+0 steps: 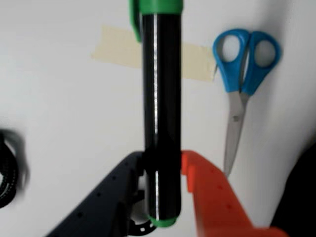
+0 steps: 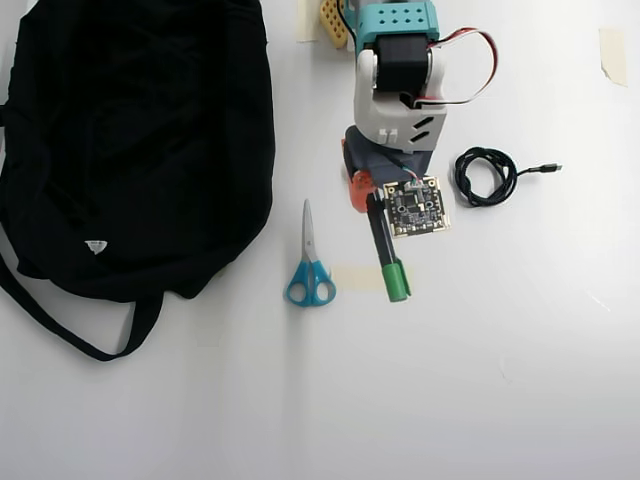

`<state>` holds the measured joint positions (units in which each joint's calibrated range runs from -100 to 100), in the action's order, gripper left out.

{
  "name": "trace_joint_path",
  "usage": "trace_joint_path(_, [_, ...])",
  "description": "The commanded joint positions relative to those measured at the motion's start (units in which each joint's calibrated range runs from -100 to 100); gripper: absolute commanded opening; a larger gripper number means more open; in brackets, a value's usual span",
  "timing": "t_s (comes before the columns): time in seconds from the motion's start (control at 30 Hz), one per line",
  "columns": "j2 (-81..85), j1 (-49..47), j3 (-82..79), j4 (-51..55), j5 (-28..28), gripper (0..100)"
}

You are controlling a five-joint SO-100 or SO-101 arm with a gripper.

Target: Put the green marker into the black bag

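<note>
In the overhead view, the black bag (image 2: 140,130) lies at the left of the white table (image 2: 480,380). Blue-handled scissors (image 2: 309,262) rest between it and the arm. The gripper (image 2: 368,193) is clamped on the green marker (image 2: 385,246), cap pointing away from the arm's base. A coiled black cable (image 2: 486,176) lies farthest right.

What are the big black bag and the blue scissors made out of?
The black bag looks like soft, matte cloth: it slumps and wrinkles. The scissors seem to have shiny grey metal blades and smooth blue handles, probably plastic.
</note>
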<state>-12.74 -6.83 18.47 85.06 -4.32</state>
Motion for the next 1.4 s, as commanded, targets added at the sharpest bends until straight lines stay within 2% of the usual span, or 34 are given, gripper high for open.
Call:
trace_joint_path(0.0, [3.78, 1.52, 0.39, -0.82, 1.86, 2])
trace_joint_path(0.87, [6.35, 12.67, -2.39, -0.82, 1.70, 2])
trace_joint_path(1.37, [8.51, 24.41, -2.48, -0.39, 1.81, 2])
